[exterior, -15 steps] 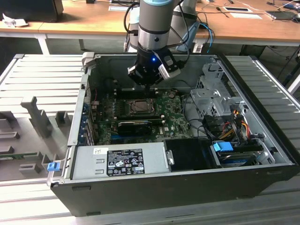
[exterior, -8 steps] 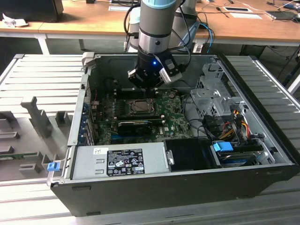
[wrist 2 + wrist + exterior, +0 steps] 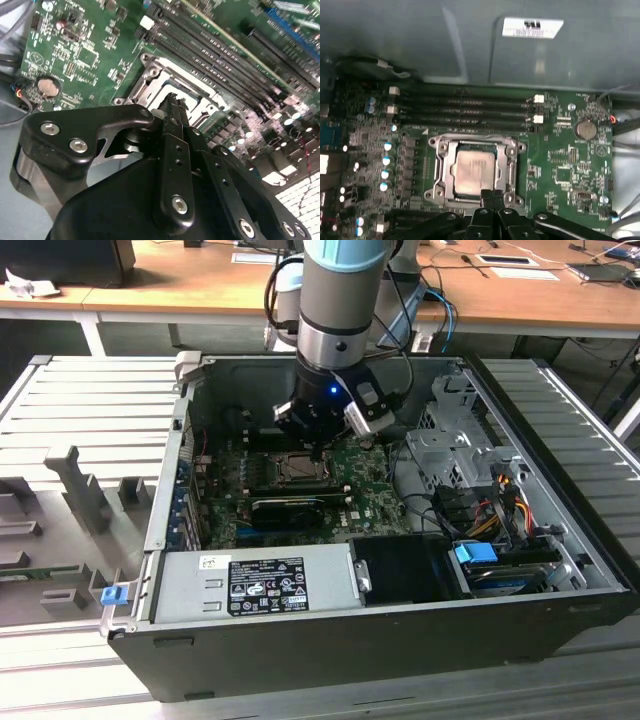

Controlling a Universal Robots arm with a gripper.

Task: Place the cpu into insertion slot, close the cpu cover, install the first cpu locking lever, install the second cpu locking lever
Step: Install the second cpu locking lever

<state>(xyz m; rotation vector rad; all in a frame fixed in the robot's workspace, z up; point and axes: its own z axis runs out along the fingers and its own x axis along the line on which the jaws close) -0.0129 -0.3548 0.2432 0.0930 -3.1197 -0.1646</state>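
Observation:
The cpu (image 3: 475,171) lies flat in the insertion slot (image 3: 436,192) on the green motherboard, its silver-grey face showing through the window of the cpu cover (image 3: 443,165). That cover is down over the chip. My gripper (image 3: 492,194) is shut with nothing between its fingers, and its tips hover just off one edge of the socket. The exterior view has the gripper (image 3: 320,452) low inside the computer case, right beside the socket (image 3: 297,470). In the second wrist view the closed fingertips (image 3: 172,100) point at the socket's metal frame (image 3: 150,75). I cannot make out how the locking levers stand.
Long black memory slots (image 3: 465,112) run beside the socket. A black card (image 3: 290,508) sits on its other side in the exterior view. The grey power supply (image 3: 255,585) fills the case front, and drive cages with cables (image 3: 470,480) are at the exterior view's right.

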